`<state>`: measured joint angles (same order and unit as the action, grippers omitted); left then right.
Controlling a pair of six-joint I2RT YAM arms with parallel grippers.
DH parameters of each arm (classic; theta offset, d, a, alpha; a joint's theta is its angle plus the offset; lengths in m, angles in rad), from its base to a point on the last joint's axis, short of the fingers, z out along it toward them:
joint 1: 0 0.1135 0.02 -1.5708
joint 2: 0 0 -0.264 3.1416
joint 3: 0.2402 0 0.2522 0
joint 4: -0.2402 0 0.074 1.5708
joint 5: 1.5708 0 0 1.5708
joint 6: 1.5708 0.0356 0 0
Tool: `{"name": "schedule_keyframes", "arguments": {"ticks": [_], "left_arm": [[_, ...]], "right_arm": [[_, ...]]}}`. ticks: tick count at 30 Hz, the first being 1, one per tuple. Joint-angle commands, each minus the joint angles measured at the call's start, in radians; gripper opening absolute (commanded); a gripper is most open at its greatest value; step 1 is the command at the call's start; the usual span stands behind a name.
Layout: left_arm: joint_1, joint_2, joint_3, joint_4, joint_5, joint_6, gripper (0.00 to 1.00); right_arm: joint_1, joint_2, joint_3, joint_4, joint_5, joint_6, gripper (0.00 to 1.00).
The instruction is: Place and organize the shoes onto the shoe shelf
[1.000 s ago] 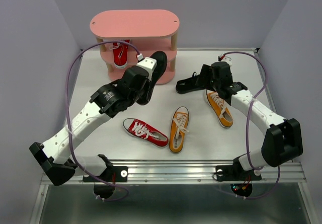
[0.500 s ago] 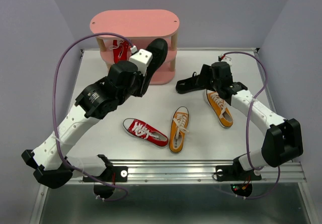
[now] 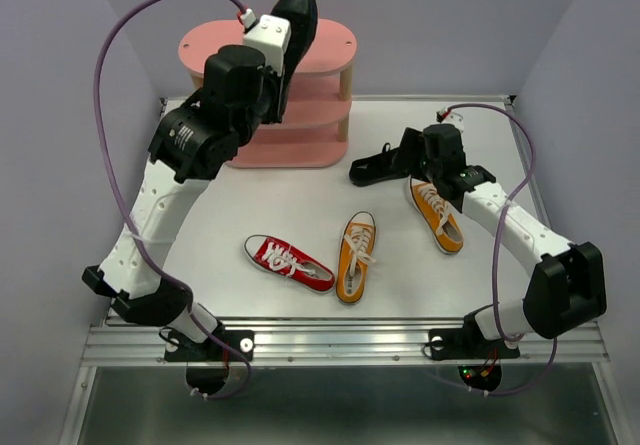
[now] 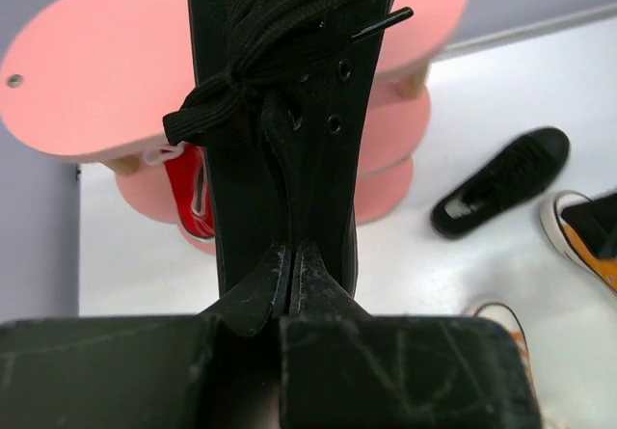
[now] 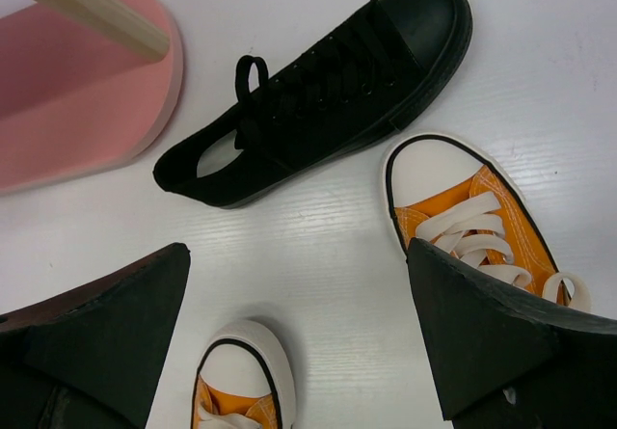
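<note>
Above, the left gripper has its fingers pressed almost together, pinching the black shoe at the end nearest the wrist, just below the knotted laces. In the top view this shoe is held in the air over the top board of the shelf, toe pointing away from the arm. A red shoe lies on a lower board of the shelf, partly hidden behind the held shoe.

The right gripper is spread wide and holds nothing. It hangs over the table, its fingers apart from every shoe. The second black shoe lies on its sole just beyond the fingers, its heel end near the bottom board of the shelf. One orange shoe lies beside the right finger; the toe of the other shows between the fingers. A loose red shoe lies on the table near the arm bases.
</note>
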<state>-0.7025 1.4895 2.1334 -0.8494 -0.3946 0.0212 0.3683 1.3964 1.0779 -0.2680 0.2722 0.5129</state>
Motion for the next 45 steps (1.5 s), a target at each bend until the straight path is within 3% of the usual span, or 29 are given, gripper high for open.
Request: {"name": "schedule_keyframes", "arguments": {"ticks": [1,19,33,45], "left_arm": [[0.112,0.081,0.196,0.084,-0.003,0.025,0.0],[0.386,0.221,0.27,0.205,0.132,0.068,0.0],[0.432,0.279,0.316,0.285,0.22,0.094,0.0],[0.451,0.33,0.326,0.303,0.194,0.1,0.0]], "right_arm": [[0.011,-0.034,0.004,0.049,-0.008,-0.002,1.0],[0.011,-0.051,0.008,0.026,0.013,-0.001,1.0],[0.011,-0.051,0.013,0.013,0.021,0.004,1.0],[0.011,-0.068,-0.001,0.01,0.033,0.004,1.0]]}}
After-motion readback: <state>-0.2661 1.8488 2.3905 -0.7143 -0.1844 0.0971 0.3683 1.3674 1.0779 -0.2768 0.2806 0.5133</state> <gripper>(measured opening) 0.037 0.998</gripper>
